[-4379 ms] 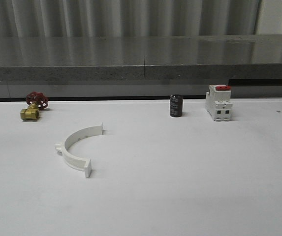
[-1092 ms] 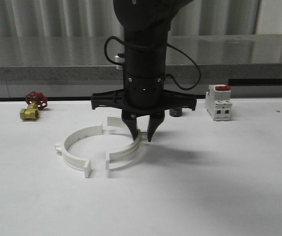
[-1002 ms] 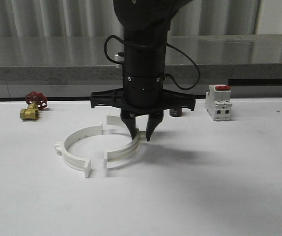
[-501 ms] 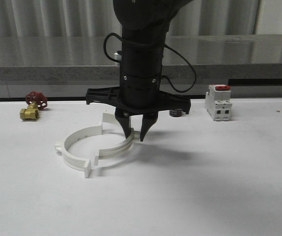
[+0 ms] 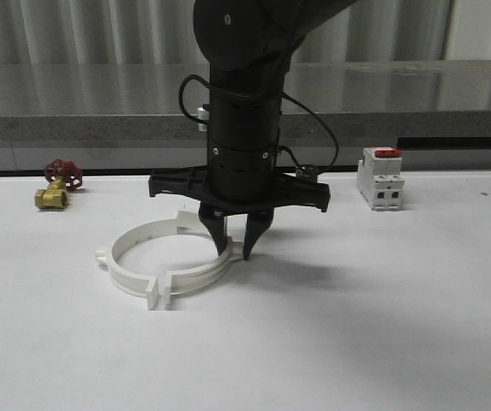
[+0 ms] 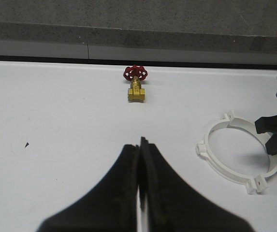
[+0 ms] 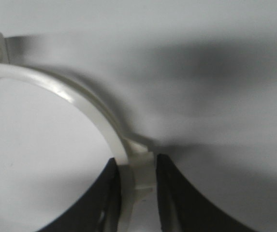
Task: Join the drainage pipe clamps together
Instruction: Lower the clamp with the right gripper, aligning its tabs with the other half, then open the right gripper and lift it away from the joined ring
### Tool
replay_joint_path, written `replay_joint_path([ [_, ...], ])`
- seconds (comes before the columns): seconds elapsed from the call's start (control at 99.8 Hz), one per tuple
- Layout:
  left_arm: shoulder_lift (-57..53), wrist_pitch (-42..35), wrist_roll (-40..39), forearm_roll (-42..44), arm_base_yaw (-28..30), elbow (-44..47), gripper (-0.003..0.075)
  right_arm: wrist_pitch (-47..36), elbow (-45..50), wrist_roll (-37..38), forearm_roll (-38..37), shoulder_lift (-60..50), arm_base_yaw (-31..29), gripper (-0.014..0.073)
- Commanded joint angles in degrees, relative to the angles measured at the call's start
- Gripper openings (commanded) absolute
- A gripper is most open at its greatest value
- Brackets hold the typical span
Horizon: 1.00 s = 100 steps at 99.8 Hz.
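Mating white plastic half-ring drainage clamps, right gripper jaws clamped on right half (left gripper closed, empty); next, pressing flanges flush.

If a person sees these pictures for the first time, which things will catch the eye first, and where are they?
The big black right arm comes down at the middle of the table, and its pincer is shut on the right half of the white drainage pipe clamps, which now form a ring just left of it. Red spots stand out next: the brass valve with a red handwheel at the far left, and the white block with a red top at the far right.
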Motion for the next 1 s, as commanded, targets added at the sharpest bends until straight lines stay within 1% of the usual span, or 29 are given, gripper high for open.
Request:
replay_joint_path([
  [0.0, 0.1, -4.7, 0.0, -0.6, 0.0, -1.5, -0.0021, -1.3, -1.8, 0.1, 0.3, -3.2, 0.1, 0.0062],
  [0.471, 0.1, -4.7, 0.0, -0.6, 0.0, -1.5, -0.0021, -1.6, -1.8, 0.1, 1.4, -3.2, 0.1, 0.0066],
  [0.521, 0.1, -4.7, 0.0, -0.6, 0.0, -1.5, -0.0021, -1.6, -1.8, 0.1, 1.4, -3.2, 0.1, 0.0092],
  [0.571, 0.1, -4.7, 0.0, -0.6, 0.0, -1.5, -0.0021, -1.7, -1.8, 0.1, 1.4, -3.2, 0.1, 0.0139],
  [0.721, 0.1, -4.7, 0.0, -0.6, 0.0, -1.5, -0.0021, -2.4, -1.8, 0.1, 1.4, -3.2, 0.1, 0.0339],
  [0.792, 0.1, -4.7, 0.0, -0.6, 0.0, -1.5, -0.0021, -2.8, -1.8, 0.1, 1.4, -3.2, 0.1, 0.0405],
  [0.852, 0.1, -4.7, 0.0, -0.6, 0.0, -1.5, -0.0021, -3.1, -1.8, 0.1, 1.4, -3.2, 0.1, 0.0426],
  [0.992, 0.1, -4.7, 0.0, -0.6, 0.0, -1.5, -0.0021, -3.6, -1.8, 0.1, 1.4, -3.2, 0.1, 0.0426],
])
